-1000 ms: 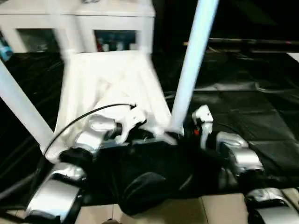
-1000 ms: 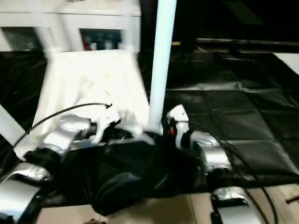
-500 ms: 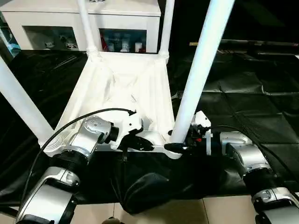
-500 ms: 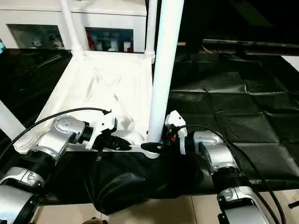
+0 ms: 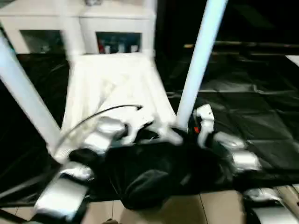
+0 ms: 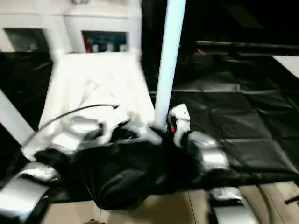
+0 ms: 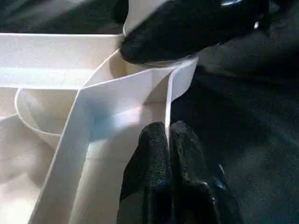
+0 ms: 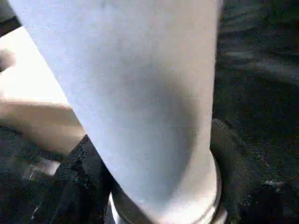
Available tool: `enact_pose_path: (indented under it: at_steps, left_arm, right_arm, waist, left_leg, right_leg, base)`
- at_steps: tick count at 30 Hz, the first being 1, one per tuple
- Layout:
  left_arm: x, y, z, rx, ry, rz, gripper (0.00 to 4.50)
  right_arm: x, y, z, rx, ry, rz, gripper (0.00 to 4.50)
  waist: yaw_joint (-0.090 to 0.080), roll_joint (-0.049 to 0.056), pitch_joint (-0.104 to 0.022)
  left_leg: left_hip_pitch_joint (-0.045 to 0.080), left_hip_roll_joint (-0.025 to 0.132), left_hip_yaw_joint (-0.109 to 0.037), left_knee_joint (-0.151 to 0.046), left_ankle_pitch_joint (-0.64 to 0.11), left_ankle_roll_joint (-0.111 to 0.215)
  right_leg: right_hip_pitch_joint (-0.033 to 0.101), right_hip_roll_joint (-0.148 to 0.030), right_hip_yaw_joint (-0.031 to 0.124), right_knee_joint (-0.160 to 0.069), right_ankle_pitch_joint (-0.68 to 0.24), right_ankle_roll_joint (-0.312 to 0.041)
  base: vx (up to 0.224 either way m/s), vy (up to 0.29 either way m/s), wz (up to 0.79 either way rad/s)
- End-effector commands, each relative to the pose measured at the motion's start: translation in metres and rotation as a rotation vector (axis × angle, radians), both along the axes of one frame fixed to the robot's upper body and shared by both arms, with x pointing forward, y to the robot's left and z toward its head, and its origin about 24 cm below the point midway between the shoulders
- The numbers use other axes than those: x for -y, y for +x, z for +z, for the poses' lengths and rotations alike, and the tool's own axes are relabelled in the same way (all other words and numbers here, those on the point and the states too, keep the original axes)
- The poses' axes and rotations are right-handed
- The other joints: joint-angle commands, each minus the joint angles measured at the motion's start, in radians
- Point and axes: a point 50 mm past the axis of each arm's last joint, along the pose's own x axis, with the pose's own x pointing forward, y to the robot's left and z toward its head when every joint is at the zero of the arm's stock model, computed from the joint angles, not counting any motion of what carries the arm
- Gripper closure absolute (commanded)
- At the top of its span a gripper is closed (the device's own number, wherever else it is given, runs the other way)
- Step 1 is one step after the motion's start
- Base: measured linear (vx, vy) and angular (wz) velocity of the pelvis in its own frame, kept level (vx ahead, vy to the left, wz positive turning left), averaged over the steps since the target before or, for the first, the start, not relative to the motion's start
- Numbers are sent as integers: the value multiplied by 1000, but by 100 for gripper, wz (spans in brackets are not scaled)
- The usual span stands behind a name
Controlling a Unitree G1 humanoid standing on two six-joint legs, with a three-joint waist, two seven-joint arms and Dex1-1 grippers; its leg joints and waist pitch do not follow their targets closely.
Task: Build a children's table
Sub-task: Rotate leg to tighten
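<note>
The children's table lies upside down on the black mat, its white tabletop [image 5: 112,88] showing its ribbed underside. Legs stand up from the corner sockets: one near right [image 5: 200,60], one near left [image 5: 23,98], and blurred ones at the far corners. My left gripper [image 7: 167,135] is shut on a thin white rib of the tabletop beside the near right socket. My right gripper [image 8: 154,182] sits around the base of the near right leg [image 8: 140,93]. Its black fingers [image 8: 77,186] press against both sides of the leg.
A white glass-door cabinet [image 5: 117,23] stands right behind the table. The black mat [image 5: 252,107] spreads to the right. A black bundle of cloth [image 5: 149,179] lies between my forearms at the mat's front edge, with tiled floor [image 5: 187,210] below it.
The head camera has swung and the picture has blurred. Both grippers stay at the near right corner. The right jaws have drawn in against the leg's base.
</note>
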Motion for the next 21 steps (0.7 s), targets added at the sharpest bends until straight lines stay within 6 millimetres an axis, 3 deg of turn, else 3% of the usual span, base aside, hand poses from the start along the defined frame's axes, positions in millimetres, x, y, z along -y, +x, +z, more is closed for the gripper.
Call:
enact_pose_path:
  at_steps: [1, 4, 5, 7, 13, 15, 16, 17, 21]
  left_arm:
    - [23, 7, 11, 43, -95, 110, 450]
    - [32, 6, 11, 44, -113, 110, 450]
    - [35, 5, 10, 42, -118, 102, 450]
    - [35, 5, 10, 43, -119, 96, 450]
    - [30, -2, 8, 29, -125, -18, 450]
    - [27, -3, 8, 26, -122, -48, 450]
    - [20, -5, 8, 23, -107, -86, 450]
    - [10, -5, 7, 27, -85, -109, 450]
    - [1, -4, 7, 24, -73, -118, 450]
  right_arm:
    - [-24, -11, -25, -123, -2, -33, 188]
    - [-41, -12, -24, -95, -16, 29, 188]
    - [-47, -13, -22, -80, -19, 57, 153]
    - [-47, -12, -22, -76, -16, 63, 132]
    - [-43, -10, -10, -18, 11, 162, 84]
    - [-38, -9, -8, -1, -7, 191, 73]
    - [-25, -11, -1, 25, -14, 271, 73]
    - [-4, -15, 8, 54, -28, 362, 73]
    - [28, -23, 18, 62, -59, 441, 73]
  waist:
    - [-7, -3, -45]
    - [-2, -4, -49]
    - [-2, -5, -50]
    - [1, -6, -50]
    - [1, -5, -51]
    - [-1, -4, -50]
    - [3, -12, -50]
    - [5, -13, -50]
    - [21, -11, -52]
  left_leg:
    - [18, 46, -29, -75, -359, -23]
    - [16, 43, -24, -70, -326, 0]
    - [16, 43, -23, -69, -316, 5]
    - [13, 40, -20, -66, -283, 30]
    - [10, 43, -22, -67, -275, 42]
    - [10, 44, -22, -68, -276, 39]
    - [8, 42, -21, -66, -275, 48]
    - [5, 44, -21, -64, -263, 63]
    - [5, 47, -16, -59, -220, 88]
  right_leg:
    - [19, -65, 46, -100, -374, -163]
    - [23, -62, 47, -94, -279, -183]
    - [24, -62, 47, -92, -262, -187]
    - [28, -62, 46, -90, -230, -195]
    - [32, -62, 44, -91, -260, -186]
    - [31, -62, 44, -90, -248, -194]
    - [37, -62, 42, -90, -249, -190]
    - [39, -62, 44, -89, -230, -186]
    - [40, -58, 42, -80, -166, -200]
  base:
    - [0, 0, 0]
    - [0, 0, 0]
    - [0, 0, 0]
    - [0, 0, 0]
    - [0, 0, 0]
    - [0, 0, 0]
    - [0, 0, 0]
    - [0, 0, 0]
    - [0, 0, 0]
